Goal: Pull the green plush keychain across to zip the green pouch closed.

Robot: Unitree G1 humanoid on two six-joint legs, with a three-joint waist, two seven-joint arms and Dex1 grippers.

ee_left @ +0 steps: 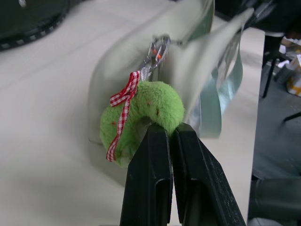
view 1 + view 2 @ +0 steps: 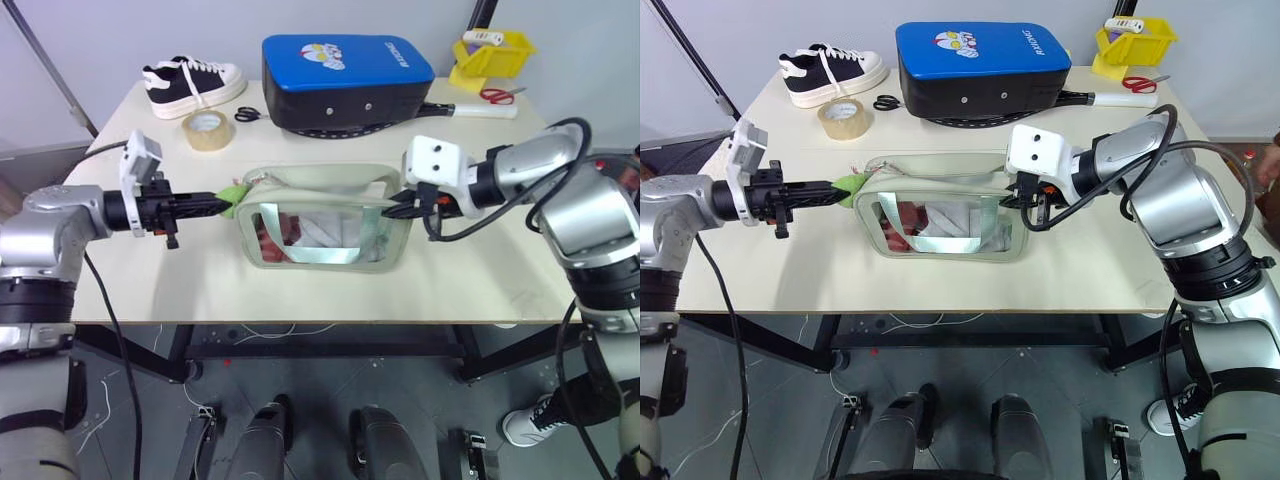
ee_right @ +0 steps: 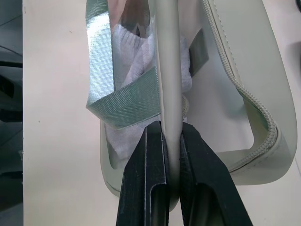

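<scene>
While your left gripper [image 1: 171, 134] pinches the fuzzy lime-green plush keychain [image 1: 141, 117], your right gripper [image 3: 172, 129] clamps the pale sage-green soft pouch [image 2: 325, 230]'s rim.

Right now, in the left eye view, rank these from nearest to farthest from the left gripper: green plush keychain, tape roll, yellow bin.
1. green plush keychain: pinched in the left gripper, at the pouch's left end.
2. tape roll: behind the gripper, mid-table.
3. yellow bin: far right back corner.

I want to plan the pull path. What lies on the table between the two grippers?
Just the green pouch, in the left eye view: left gripper pinches the green plush keychain; right gripper clamps the opposite edge.
</scene>
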